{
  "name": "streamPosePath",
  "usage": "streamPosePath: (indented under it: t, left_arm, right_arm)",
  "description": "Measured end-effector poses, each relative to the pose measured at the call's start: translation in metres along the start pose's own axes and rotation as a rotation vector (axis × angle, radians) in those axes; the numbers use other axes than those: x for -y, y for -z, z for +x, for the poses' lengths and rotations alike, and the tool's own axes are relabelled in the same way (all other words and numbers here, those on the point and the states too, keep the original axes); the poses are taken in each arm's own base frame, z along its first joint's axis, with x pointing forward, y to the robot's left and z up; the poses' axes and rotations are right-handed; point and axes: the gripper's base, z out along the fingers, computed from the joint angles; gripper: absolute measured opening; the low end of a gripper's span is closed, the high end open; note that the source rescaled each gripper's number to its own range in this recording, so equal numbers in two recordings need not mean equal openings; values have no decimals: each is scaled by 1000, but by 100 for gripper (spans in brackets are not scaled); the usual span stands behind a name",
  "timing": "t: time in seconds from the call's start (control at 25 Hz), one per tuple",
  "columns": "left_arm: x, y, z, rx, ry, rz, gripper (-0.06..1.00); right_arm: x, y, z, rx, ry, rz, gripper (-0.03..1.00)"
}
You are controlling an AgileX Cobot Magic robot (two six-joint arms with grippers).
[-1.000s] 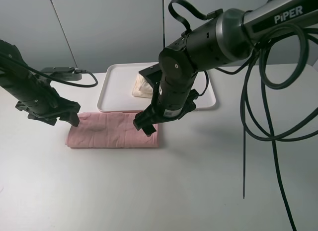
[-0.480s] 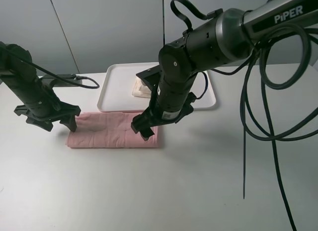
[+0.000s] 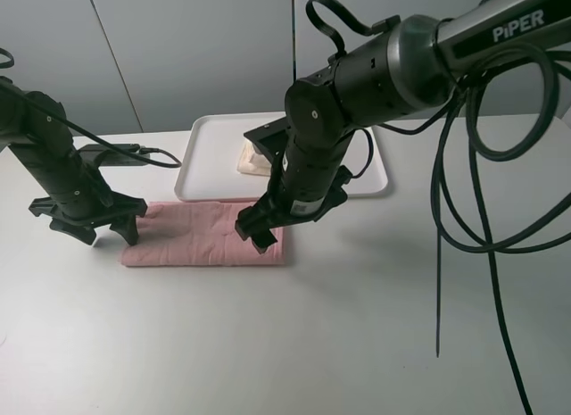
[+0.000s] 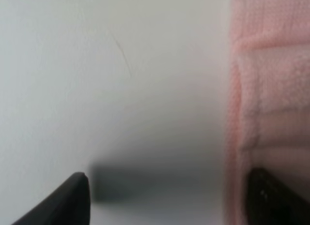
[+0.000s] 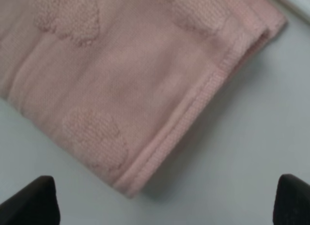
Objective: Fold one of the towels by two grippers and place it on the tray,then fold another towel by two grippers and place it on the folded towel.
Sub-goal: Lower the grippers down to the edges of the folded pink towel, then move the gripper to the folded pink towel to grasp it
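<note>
The folded pink towel (image 3: pixel 201 234) lies on the counter (image 3: pixel 357 326), just in front of the far-edge tray (image 3: pixel 201 178) holding the cream towel (image 3: pixel 254 156). The left gripper (image 3: pixel 109 236) straddles its left end and the right gripper (image 3: pixel 257 238) hovers over its right end, both wide and empty.

My right gripper (image 5: pixel 163 203) hangs spread wide above the folded pink towel (image 5: pixel 121 84), its hemmed corner ahead at one o'clock, white table (image 5: pixel 242 152) to the right.
</note>
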Motion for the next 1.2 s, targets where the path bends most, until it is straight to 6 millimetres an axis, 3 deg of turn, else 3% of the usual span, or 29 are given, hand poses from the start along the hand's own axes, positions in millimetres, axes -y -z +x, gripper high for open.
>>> streamPosePath:
  t: [0.36, 0.68, 0.84, 1.04, 1.2]
  left_arm:
    - [0, 0, 0, -2, 12, 0, 85]
    - [0, 0, 0, -4, 14, 0, 85]
    - [0, 0, 1, -6, 14, -1, 85]
    - [0, 0, 1, -8, 14, -1, 85]
    - [0, 0, 1, -10, 16, -1, 85]
  right_arm:
    - [0, 3, 0, -34, 5, 1, 95]
    - [-3, 25, -25, -4, -13, -15, 95]
    - [7, 30, -33, 8, -90, -81, 95]
    - [28, 18, -34, -21, -166, -117, 95]
    - [28, 0, -31, -64, -190, -123, 95]
